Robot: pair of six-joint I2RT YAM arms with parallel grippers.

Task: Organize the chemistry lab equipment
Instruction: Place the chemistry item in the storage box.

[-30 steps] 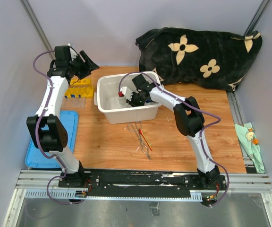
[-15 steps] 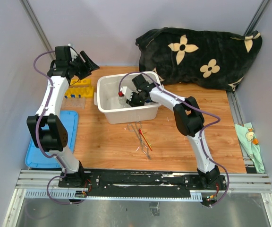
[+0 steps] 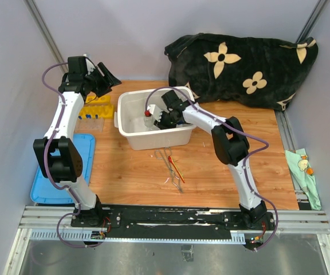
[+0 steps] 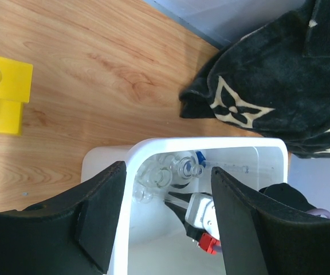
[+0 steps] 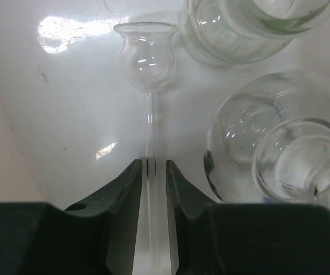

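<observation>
The bulb-topped glass tube (image 5: 149,63) lies in the white bin (image 5: 50,103), mid-frame, its stem between the narrow fingers of the right gripper (image 5: 153,172), perhaps unclamped. Nudged, it could crack against the round flask (image 5: 239,143). The left gripper (image 4: 168,189) has its fingers wide, empty.

A light wooden surface (image 3: 222,166) with a visible grain fills the middle of the enclosure. Plain pale grey walls (image 3: 142,34) rise behind it and on both sides, under soft, even light. A thin metal pole (image 3: 43,34) leans in the corner behind the surface's left side, and another (image 3: 314,20) behind its right. A black blanket with cream flowers (image 3: 245,63) lies heaped along the surface's far right edge. A white plastic bin (image 3: 129,112) stands on its far middle part. A blue lid (image 3: 39,186) lies flat beside its left edge and a green patterned cloth (image 3: 303,172) beside its right. Silver rails (image 3: 302,220) run along its near edge, with a dull grey metal sheet (image 3: 182,255) just beyond them.
</observation>
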